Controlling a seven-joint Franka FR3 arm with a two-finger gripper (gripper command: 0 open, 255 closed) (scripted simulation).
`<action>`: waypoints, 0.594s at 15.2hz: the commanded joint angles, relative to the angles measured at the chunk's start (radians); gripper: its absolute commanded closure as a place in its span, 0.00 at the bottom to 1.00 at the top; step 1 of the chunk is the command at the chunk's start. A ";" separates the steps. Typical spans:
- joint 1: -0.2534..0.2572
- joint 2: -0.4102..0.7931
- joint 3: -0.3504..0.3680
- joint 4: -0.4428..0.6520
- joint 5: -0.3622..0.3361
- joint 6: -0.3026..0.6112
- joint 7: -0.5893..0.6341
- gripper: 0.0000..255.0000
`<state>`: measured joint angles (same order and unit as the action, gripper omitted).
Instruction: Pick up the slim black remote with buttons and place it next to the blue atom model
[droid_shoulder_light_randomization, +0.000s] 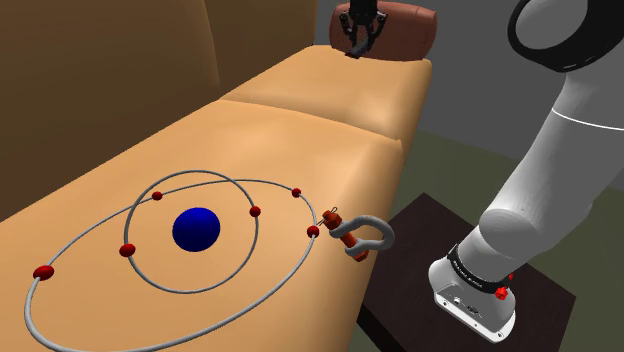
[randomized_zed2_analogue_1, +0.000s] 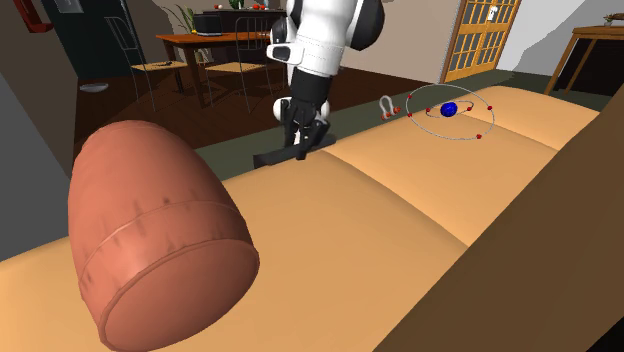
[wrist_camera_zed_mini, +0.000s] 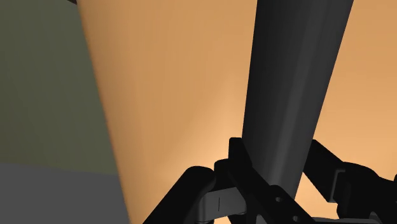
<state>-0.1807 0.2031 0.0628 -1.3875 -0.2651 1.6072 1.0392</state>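
The slim black remote (randomized_zed2_analogue_1: 283, 156) lies level at the sofa seat's front edge, near the brown bolster cushion (randomized_zed2_analogue_1: 150, 240). My gripper (randomized_zed2_analogue_1: 303, 140) comes down on it from above. In the wrist view the remote (wrist_camera_zed_mini: 292, 83) runs as a long dark slab away from the gripper (wrist_camera_zed_mini: 280, 162), clasped between both fingers. I cannot tell whether it touches the seat. The atom model (droid_shoulder_light_randomization: 196, 229), a blue ball in grey rings with red beads, lies flat at the other end of the seat. In the shoulder view the gripper (droid_shoulder_light_randomization: 358, 38) hangs far off, in front of the bolster (droid_shoulder_light_randomization: 405, 28).
A grey shackle (droid_shoulder_light_randomization: 355, 235) with a red pin lies beside the atom model's outer ring, close to the seat edge. The tan sofa (droid_shoulder_light_randomization: 300, 130) has a tall backrest. The dark stand (droid_shoulder_light_randomization: 440, 260) is beside it. A dining table (randomized_zed2_analogue_1: 215, 42) with chairs stands beyond.
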 joint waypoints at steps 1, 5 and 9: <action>0.002 0.009 0.001 0.039 -0.001 -0.030 -0.005 1.00; 0.006 0.031 0.001 0.124 -0.002 -0.092 -0.018 1.00; 0.011 0.060 0.001 0.222 -0.006 -0.159 -0.033 1.00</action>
<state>-0.1724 0.2550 0.0633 -1.1920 -0.2699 1.4667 1.0086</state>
